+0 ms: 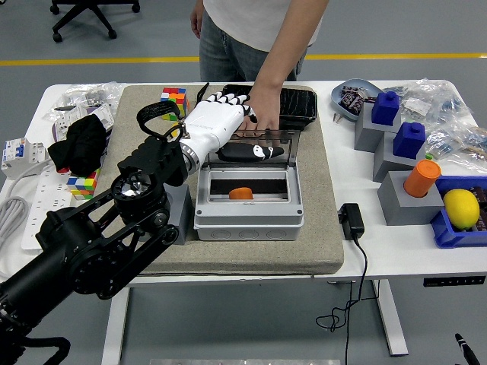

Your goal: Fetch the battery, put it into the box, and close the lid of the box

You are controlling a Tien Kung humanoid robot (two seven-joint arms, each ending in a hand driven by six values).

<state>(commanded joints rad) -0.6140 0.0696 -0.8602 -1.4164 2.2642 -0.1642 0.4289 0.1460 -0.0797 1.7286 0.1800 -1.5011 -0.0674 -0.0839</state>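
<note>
A grey box [247, 222] sits on the beige mat [228, 255] at the table's middle. An orange battery [240, 193] lies inside its opening. The clear lid [283, 146] is hinged at the far side and tilted partly down. My left hand [237, 129], white with a black thumb, lies flat on the lid with fingers spread, holding nothing. A person's hand [264, 114] rests at the lid's far edge, right beside my fingers. The right arm shows only its black tip, at the bottom right.
A black case [295, 99] lies behind the box. A Rubik's cube [173, 99] and black cloth [79, 144] are at left. A power adapter [351, 220] lies right of the mat. Grey blocks with blue and orange pieces [421, 178] and a lemon [461, 207] stand at right.
</note>
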